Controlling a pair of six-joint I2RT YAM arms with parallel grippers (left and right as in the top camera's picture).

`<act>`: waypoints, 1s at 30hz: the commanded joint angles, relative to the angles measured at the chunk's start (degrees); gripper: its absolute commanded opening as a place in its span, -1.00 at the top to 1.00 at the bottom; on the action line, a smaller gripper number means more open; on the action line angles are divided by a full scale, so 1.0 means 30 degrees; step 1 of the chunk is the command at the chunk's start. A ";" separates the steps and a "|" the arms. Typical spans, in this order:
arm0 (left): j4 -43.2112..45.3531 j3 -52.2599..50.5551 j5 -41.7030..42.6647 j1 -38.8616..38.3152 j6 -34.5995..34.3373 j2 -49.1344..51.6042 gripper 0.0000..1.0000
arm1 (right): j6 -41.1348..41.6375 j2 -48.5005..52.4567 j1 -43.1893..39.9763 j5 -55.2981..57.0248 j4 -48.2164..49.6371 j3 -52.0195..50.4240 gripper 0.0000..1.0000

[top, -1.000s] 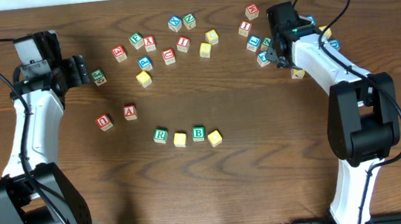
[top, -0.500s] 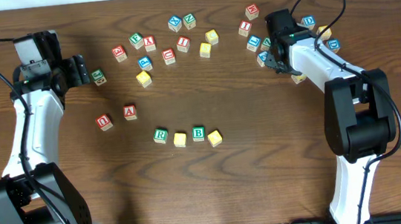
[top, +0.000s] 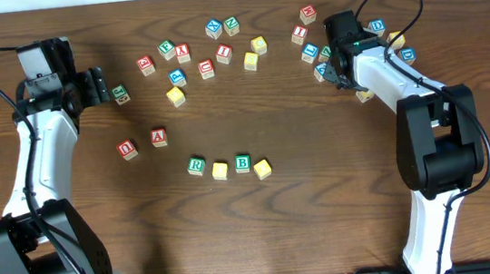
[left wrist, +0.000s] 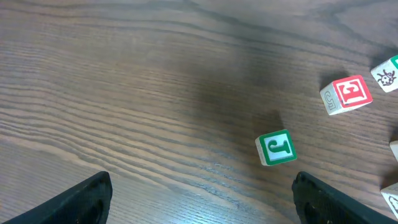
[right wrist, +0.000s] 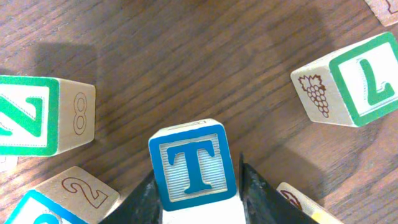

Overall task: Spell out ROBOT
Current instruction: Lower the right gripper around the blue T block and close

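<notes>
Now seizing the T [right wrist: 193, 171]
It ends the row [top: 220, 170], so right fingers [right wrist: 260, 196] pinch it; left fingers [left wrist: 81, 202] wait, spread wide.

The table [top: 324, 192] is of dark brown wood with a clear grain, smooth and with a soft sheen. The T block [right wrist: 193, 171] is pale, unvarnished-looking wood; its blue face paint is matt and shows fine ridges. The L block [right wrist: 354, 81] has the same light wood, with green paint on one face and a thin brown printed drawing on another. The J block [left wrist: 277, 148] is wood too, its green paint smooth. The fingers [right wrist: 258, 196] of the right gripper [right wrist: 198, 186] look like black matt plastic; those of the left gripper [left wrist: 202, 186] are black with a rough, grainy surface. The arm shells [top: 38, 168] are white glossy plastic, with black matt joints.
</notes>
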 commanded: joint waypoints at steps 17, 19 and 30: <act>0.0080 -0.0087 -0.0044 0.0058 0.0117 0.0007 -0.82 | -0.0459 0.0146 0.0175 0.0393 0.0000 0.0015 0.38; 0.0087 -0.0087 -0.0051 0.0058 0.0117 0.0007 -0.82 | -0.0466 0.0146 0.0175 0.0393 -0.0007 0.0015 0.32; 0.0080 -0.0087 -0.0051 0.0058 0.0117 0.0007 -0.82 | -0.0627 0.0146 0.0175 0.0393 0.0007 0.0015 -0.11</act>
